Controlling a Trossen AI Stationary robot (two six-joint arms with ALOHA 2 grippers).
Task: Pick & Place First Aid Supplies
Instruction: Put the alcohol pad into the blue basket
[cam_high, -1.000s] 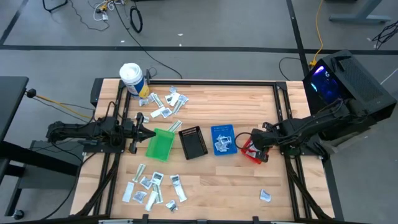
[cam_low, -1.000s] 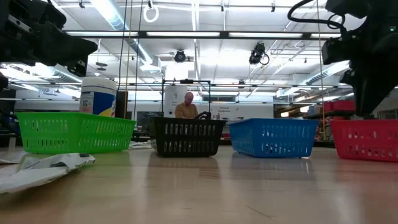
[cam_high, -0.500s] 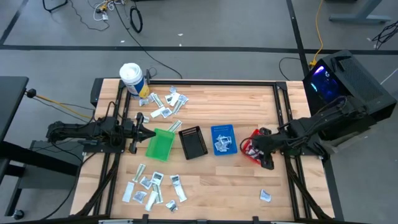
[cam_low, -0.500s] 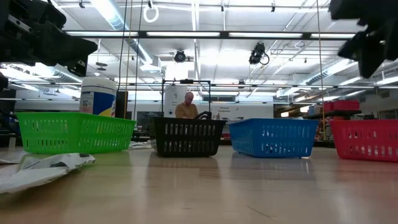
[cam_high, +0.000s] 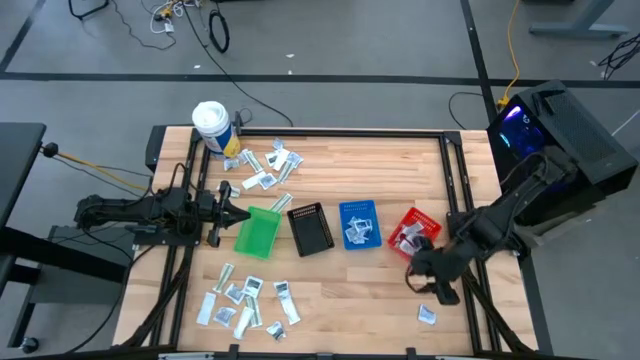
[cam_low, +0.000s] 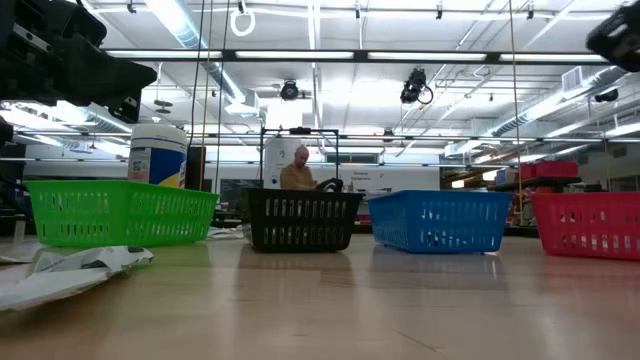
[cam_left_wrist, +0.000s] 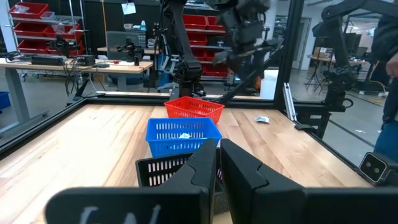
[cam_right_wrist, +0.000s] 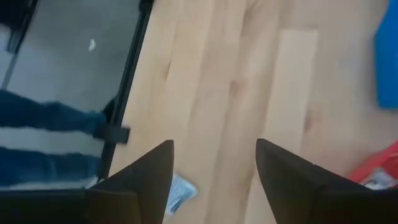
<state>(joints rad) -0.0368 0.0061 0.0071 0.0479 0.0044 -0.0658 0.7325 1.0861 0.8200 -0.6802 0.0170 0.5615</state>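
The right gripper (cam_high: 428, 282) hung at lower right of the high view, fingers spread wide and empty, above bare wood between the red bin (cam_high: 413, 232) and a lone sachet (cam_high: 427, 316). The left gripper (cam_high: 232, 211), pinched closed, waited beside the green bin (cam_high: 257, 233). Sachets lay in the red and blue bins (cam_high: 358, 224).
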